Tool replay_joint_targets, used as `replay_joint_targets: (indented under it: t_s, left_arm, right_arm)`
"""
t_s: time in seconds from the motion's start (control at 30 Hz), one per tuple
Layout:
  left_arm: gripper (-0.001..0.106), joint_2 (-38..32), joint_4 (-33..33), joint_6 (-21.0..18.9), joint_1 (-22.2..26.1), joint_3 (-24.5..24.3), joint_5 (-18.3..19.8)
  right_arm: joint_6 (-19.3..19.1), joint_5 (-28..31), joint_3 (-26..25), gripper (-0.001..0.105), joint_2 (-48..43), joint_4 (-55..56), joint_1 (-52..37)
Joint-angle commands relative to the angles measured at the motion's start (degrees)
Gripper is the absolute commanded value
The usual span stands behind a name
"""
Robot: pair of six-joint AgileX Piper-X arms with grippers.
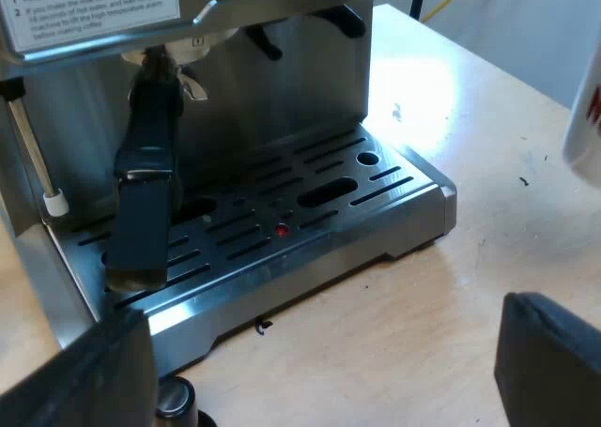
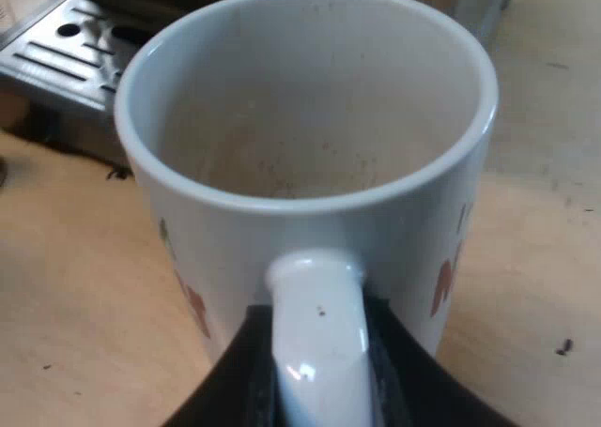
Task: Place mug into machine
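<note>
A white mug [image 2: 310, 155] with red marks is empty and upright, and my right gripper [image 2: 319, 375] is shut on its handle [image 2: 315, 324] from both sides. The mug stands off from the corner of the espresso machine's slotted metal drip tray [image 2: 56, 56]. I cannot tell whether it touches the table. In the left wrist view the mug's side [image 1: 587, 117] shows beyond the tray [image 1: 310, 211]. My left gripper [image 1: 310, 375] is open over the table in front of the tray, holding nothing. The metal holder's dark handle [image 1: 146, 192] hangs locked into the machine's front, over the tray.
A steam wand with a white tip [image 1: 53, 202] hangs beside the holder. A small dark round knob [image 1: 174, 399] stands on the light wooden table [image 1: 423, 305] near one of my left fingers. A red dot [image 1: 282, 230] marks the tray's middle.
</note>
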Motion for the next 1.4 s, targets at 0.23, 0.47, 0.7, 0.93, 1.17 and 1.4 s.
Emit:
replay_joint_targets:
  t_s: [0.23,0.47,0.7,0.93,1.17,1.4]
  left_arm:
    - [0.081,-0.09,0.47,-0.91,-0.31,-0.52,-0.82]
    - [0.081,-0.09,1.91,-0.91,-0.31,-0.52,-0.68]
    - [0.081,-0.09,1.91,-0.77,-0.31,-0.52,-0.52]
    - [0.081,-0.09,1.91,-0.77,-0.31,-0.52,-0.39]
    - [0.081,-0.09,1.91,-0.77,-0.31,-0.52,-0.02]
    - [0.081,-0.09,1.91,-0.77,-0.31,-0.52,0.66]
  right_arm:
    - [1.48,3.9,-1.22,0.0,7.38,-10.1,8.42]
    - [3.74,5.21,-1.22,0.0,13.87,-16.89,11.78]
    - [3.92,5.21,-1.22,0.0,19.62,-22.72,14.89]
    - [6.93,8.55,-1.22,0.0,25.52,-28.63,16.73]
    - [6.91,8.81,-1.22,0.0,31.62,-35.95,16.73]
    - [8.7,9.08,-1.48,0.0,36.02,-40.95,16.73]
